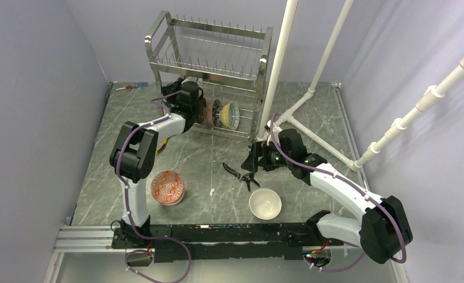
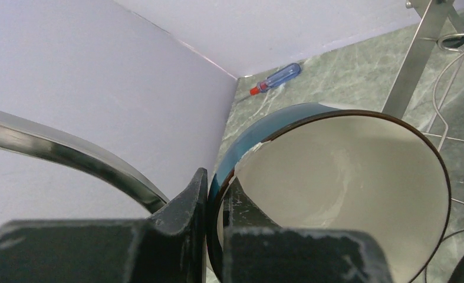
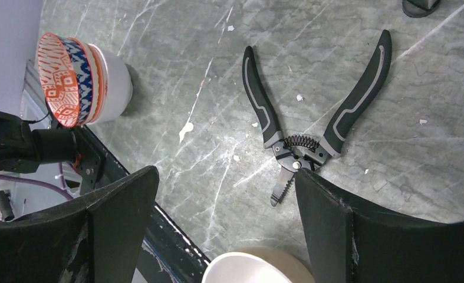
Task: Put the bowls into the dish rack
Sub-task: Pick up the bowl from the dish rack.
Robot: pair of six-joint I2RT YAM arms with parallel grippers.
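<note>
Three bowls (image 1: 232, 115) stand on edge in the lower tier of the dish rack (image 1: 209, 56). Left claw (image 2: 217, 191) pinches the rim of a blue bowl (image 2: 347, 177), white inside, at the rack beside them. Right claw (image 3: 226, 188) is spread wide above pliers (image 3: 294, 150). Red-patterned bowl (image 1: 167, 187) and white bowl (image 1: 265, 203) sit on the bench (image 1: 217, 159), well apart.

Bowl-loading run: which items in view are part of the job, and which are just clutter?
Job:
- dish rack
- racked bowls
- blue bowl, gripped at its rim by the left end effector
- red-patterned bowl, on the table
- white bowl, on the table

Lying about:
- pliers
- screwdriver
- white pipes
</note>
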